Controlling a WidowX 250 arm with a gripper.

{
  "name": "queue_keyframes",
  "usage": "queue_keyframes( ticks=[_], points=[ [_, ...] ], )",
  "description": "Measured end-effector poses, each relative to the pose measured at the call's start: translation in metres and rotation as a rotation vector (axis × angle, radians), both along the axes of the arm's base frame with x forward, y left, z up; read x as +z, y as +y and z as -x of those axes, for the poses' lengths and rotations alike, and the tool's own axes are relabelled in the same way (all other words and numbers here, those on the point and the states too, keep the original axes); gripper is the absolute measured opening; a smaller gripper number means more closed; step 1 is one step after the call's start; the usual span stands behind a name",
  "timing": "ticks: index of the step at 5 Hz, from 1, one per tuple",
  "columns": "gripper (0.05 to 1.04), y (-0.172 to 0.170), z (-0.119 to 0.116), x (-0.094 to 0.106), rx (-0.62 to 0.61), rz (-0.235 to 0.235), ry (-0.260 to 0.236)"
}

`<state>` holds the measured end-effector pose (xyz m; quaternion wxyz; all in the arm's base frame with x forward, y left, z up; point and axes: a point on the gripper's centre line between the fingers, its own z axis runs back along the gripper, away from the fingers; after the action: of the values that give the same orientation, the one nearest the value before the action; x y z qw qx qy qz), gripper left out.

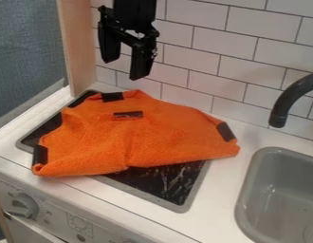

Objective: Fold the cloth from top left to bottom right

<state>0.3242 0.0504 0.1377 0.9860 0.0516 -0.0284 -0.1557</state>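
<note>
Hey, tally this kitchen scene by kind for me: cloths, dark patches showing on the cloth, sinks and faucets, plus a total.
Orange cloth: 1
Dark patches on it: 4
Gray sink: 1
Black faucet: 1
Total: 7

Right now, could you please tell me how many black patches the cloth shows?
4 on the cloth: patch at left, patch at top, patch just below that, patch at right; folds may hide more.

The black two-finger gripper (126,66) hangs in the upper part of the frame, left of centre — fingers spread apart. Below it, an orange cloth with black patches (152,130) lies rumpled over a flat black stovetop (169,182) — its lower front uncovered.
</note>
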Motion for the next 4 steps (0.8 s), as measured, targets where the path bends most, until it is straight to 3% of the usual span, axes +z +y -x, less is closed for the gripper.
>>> queue_keyframes(
  ticks=[1,2,3,4],
  points=[
    [0.999,0.0,0.001,-0.009,-0.002,0.002,0.031],
    [0.999,0.006,-0.013,-0.019,-0.015,-0.014,0.037],
    [0.999,0.025,-0.026,-0.02,0.011,-0.013,0.02],
    [0.999,0.049,-0.041,-0.029,0.01,0.001,0.042]
  ],
)
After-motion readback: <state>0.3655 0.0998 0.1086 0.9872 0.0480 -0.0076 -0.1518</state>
